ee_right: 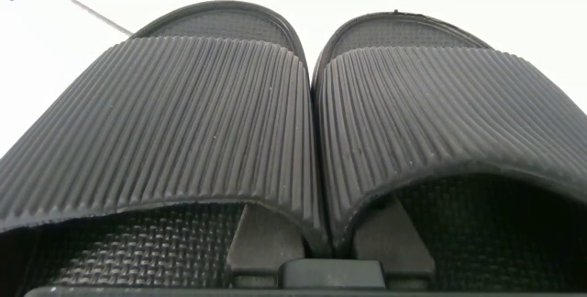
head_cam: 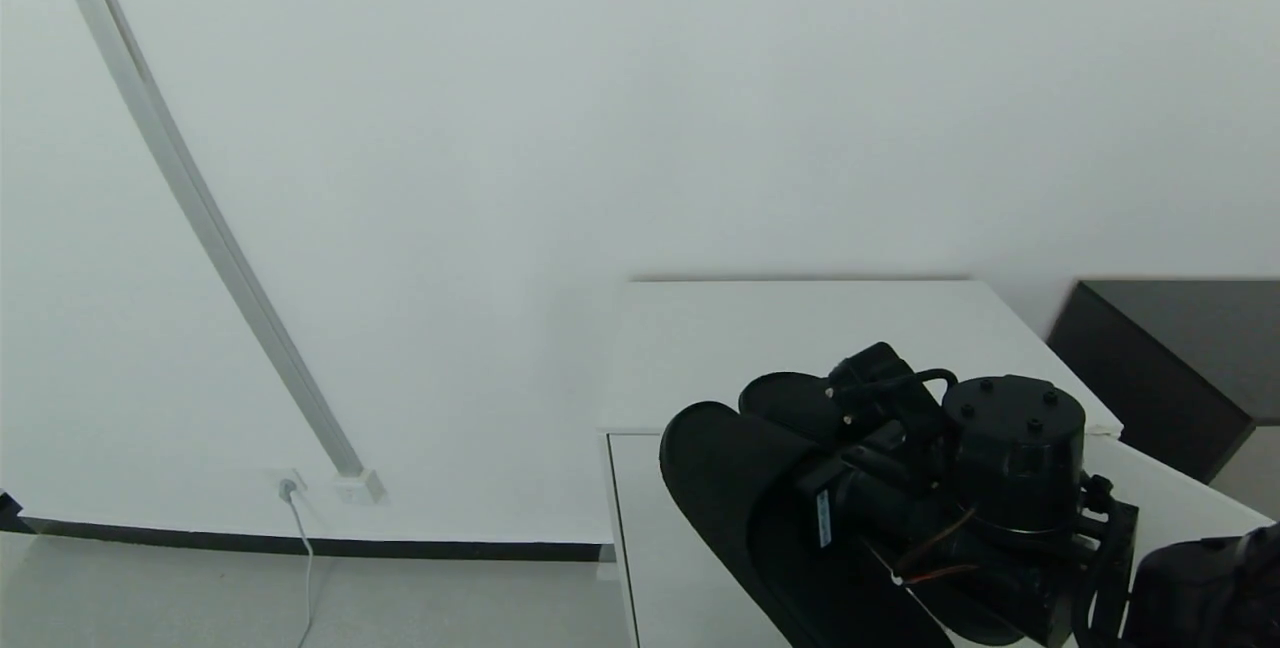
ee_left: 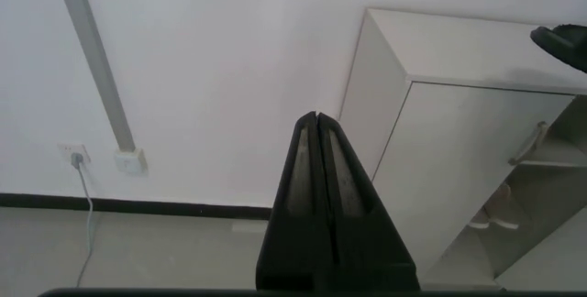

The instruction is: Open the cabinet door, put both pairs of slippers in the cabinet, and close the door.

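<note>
Head view: a white wall backs the scene. At the left, a pale cable duct slants down the wall to a small box just above the dark skirting. Beside the box, a plug trails a white cord to the floor. Right of centre stands the white cabinet, seen from above. Held up in front of its top is 1 pair of black slippers. At the far right, a dark box-shaped unit stands against the wall.

Left wrist view: the left gripper hangs in the air before the wall, its jaws pressed together with nothing between them. The cabinet front carries a bar handle, and a shelf shows past it.

Right wrist view: the 2 slippers lie side by side with their ribbed straps touching. The right gripper has 1 finger inside each slipper, clamping their inner sides together.
</note>
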Controlling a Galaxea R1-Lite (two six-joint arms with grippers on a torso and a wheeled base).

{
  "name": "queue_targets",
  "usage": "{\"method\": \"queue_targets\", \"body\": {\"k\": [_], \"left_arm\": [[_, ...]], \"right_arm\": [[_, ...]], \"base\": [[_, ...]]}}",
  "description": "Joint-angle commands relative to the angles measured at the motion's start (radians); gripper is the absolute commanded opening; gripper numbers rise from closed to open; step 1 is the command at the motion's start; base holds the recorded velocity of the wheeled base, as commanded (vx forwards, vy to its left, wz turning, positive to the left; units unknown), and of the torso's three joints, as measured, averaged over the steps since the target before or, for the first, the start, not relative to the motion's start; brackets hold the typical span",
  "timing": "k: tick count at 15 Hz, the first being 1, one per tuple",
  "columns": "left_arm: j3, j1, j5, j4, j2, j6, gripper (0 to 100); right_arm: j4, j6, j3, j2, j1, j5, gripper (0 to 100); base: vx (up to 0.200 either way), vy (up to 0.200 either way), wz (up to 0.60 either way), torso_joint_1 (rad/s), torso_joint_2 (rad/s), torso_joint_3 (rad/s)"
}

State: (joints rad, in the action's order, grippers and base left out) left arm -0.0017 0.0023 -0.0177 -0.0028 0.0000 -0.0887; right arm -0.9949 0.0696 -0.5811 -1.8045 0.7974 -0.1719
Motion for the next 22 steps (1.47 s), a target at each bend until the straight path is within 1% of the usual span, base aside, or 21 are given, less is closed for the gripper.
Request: {"method": "queue_targets", "body": {"k": [1,2,19,22], "left_arm": [[0.0,0.001,-0.001,0.0,0.0,0.0,0],[0.0,0.001,-0.001,0.0,0.0,0.0,0],[0.0,0.001,-0.004,0.0,0.0,0.003,0],[0.0,0.001,-0.005,0.0,0.0,0.003,0]], "right_arm": [[-0.002,-0.001,0.006,-0.004,0.0,0.0,0],[-0.002,-0.001,0.006,-0.004,0.0,0.0,0],[-0.002,-0.001,0.006,-0.019,0.0,0.0,0],[-0.002,-0.001,0.006,-0.019,0.0,0.0,0]], "base": [[-0.2,0.0,0.0,0.012,0.0,-0.002],[-0.2,0.0,0.0,-0.002,0.0,0.002],[0.0,0.0,0.0,0.0,0.0,0.0],[0.0,-0.2,0.0,-0.001,0.0,-0.002]]}}
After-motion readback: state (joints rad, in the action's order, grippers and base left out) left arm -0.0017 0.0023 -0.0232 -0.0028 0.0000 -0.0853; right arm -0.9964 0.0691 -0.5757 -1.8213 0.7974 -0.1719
